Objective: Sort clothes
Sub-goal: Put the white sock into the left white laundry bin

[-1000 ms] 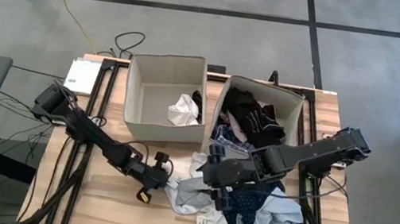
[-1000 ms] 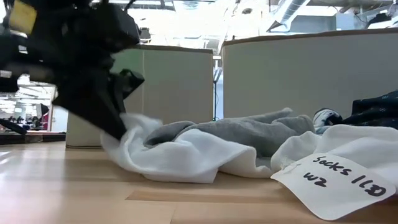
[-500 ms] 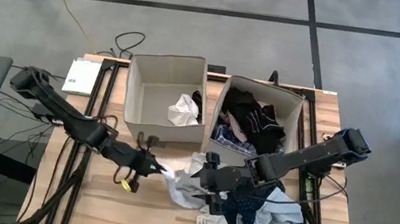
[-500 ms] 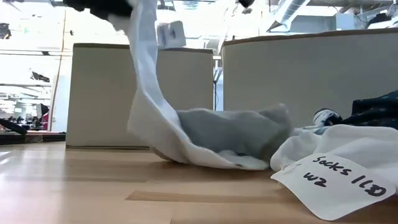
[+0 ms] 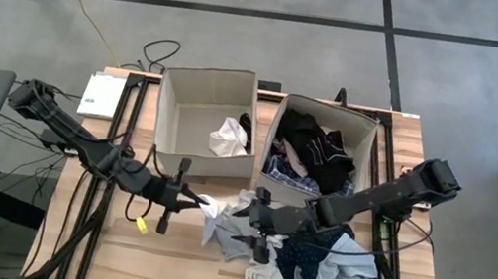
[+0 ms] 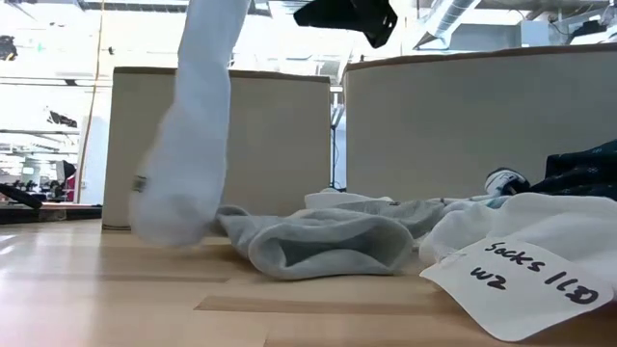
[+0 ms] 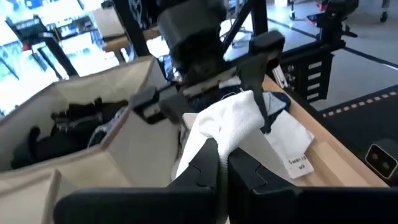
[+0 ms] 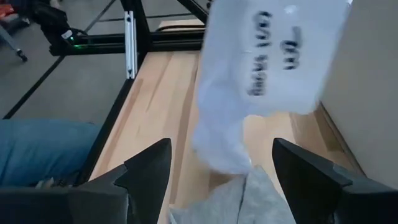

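My left tool (image 5: 182, 196) pinches a white sock (image 6: 183, 145), soft and floppy, hanging over the desk (image 5: 110, 258). My right tool (image 5: 257, 236) waits open above the grey cloth (image 6: 328, 241).

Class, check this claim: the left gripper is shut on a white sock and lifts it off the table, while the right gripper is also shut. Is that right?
Not quite. The left gripper is shut on the white sock, but the right gripper is open, holding nothing; the right wrist view shows its fingers spread wide.
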Robot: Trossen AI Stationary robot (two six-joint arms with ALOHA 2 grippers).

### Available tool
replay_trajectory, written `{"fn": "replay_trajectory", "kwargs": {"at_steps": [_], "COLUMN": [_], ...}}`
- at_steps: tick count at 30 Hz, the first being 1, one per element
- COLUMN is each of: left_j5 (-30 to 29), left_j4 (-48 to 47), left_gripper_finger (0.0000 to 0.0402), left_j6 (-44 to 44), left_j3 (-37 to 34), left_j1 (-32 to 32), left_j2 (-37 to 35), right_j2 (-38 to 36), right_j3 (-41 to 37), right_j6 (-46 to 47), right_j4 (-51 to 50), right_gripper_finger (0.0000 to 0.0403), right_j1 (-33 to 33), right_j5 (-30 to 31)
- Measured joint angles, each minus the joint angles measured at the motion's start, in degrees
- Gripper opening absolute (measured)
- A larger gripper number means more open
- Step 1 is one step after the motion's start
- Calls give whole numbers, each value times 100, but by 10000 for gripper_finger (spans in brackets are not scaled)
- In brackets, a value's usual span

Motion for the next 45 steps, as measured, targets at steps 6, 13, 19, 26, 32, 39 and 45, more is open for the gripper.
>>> {"fn": "replay_trajectory", "kwargs": {"at_steps": [6,13,19,26,32,39,45], "left_j5": [26,99,285,289,288,258,20], "left_j4": [-31,-46,-67,-32,143,141,91], "left_gripper_finger": [1,1,1,1,1,1,1], "left_j6": [244,517,555,687,913,935,983], "left_j3": [227,489,572,574,574,574,574], "left_j1": [-35,-215,-306,-306,-278,-155,-160], "left_j2": [0,2,2,2,2,2,2], "right_j2": [344,731,732,732,732,732,732], "right_j3": [2,2,9,11,11,11,11], "right_j6": [-35,-191,-665,-966,-985,-1115,-1333], "right_j4": [548,1316,1998,2432,2476,2522,2355], "right_gripper_finger": [292,292,292,284,259,147,13], "right_j1": [-78,-273,-327,-324,-325,-310,-316], "right_j5": [0,286,219,-643,-867,-984,-984]}}
